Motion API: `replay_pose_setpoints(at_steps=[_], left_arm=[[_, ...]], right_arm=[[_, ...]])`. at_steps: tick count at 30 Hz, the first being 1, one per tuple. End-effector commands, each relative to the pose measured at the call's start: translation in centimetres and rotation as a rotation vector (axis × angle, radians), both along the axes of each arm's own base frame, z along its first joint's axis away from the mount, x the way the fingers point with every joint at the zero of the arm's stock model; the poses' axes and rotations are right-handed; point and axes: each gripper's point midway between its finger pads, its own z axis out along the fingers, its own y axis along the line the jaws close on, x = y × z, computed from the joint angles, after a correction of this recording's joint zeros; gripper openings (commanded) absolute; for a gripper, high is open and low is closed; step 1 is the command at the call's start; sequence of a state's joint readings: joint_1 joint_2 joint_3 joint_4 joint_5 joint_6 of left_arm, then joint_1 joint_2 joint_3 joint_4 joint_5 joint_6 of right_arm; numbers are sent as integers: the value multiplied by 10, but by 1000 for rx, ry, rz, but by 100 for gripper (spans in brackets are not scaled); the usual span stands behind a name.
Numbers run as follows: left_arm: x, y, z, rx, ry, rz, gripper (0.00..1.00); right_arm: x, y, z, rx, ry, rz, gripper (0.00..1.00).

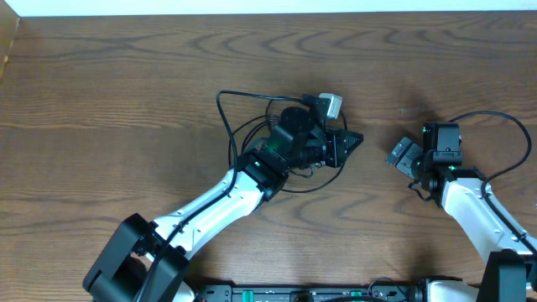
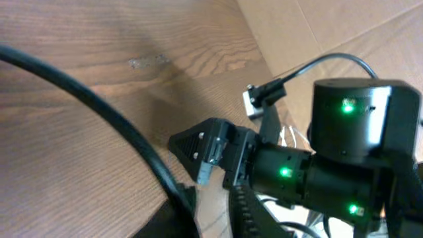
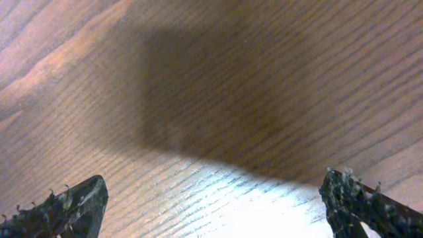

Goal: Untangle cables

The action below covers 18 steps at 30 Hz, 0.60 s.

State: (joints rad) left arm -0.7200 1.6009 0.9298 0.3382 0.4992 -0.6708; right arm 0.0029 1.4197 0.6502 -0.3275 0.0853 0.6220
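Thin black cable (image 1: 306, 190) lies in loose loops on the wooden table, mostly under my left arm's wrist. My left gripper (image 1: 351, 141) sits over the right side of the loops, pointing right. In the left wrist view a black cable (image 2: 106, 106) runs from the top left down to the inner edge of one finger. The left gripper (image 2: 213, 196) has its jaws a little apart, with bare wood showing between them. My right gripper (image 1: 396, 155) stands wide open a short way to the right, facing the left one. The right wrist view shows the right gripper (image 3: 211, 198) over bare wood.
The right arm's wrist (image 2: 344, 132) with green lights fills the right of the left wrist view, close in front of my left gripper. Thicker black arm cables (image 1: 225, 126) loop beside both wrists. The table (image 1: 126, 101) is dark wood with a raised edge at the far left.
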Motion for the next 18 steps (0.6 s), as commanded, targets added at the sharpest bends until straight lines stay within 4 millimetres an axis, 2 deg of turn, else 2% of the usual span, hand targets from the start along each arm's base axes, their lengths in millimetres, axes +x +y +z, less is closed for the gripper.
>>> replay_pose_setpoints(at_steps=[1, 4, 7, 10, 13, 16, 18], left_arm=[[0, 1, -4, 27, 11, -9, 30], [-5, 10, -25, 121, 20, -17, 30], [-6, 37, -62, 297, 98, 68, 30], [-5, 62, -84, 448, 96, 123, 30], [-2, 77, -92, 533, 74, 163, 30], [2, 86, -89, 561, 59, 201, 30], [4, 93, -84, 582, 43, 233, 30]], right_arm=[[-4, -5, -2, -12, 11, -29, 99], [-5, -4, -3, -16, 22, -10, 99], [-7, -3, -4, -14, 31, -2, 99], [-6, 0, -4, 5, 26, 10, 99], [-2, 8, -2, 21, 11, 66, 99], [3, 16, 0, 33, -10, 138, 99], [10, 28, 5, 57, -47, 244, 99]])
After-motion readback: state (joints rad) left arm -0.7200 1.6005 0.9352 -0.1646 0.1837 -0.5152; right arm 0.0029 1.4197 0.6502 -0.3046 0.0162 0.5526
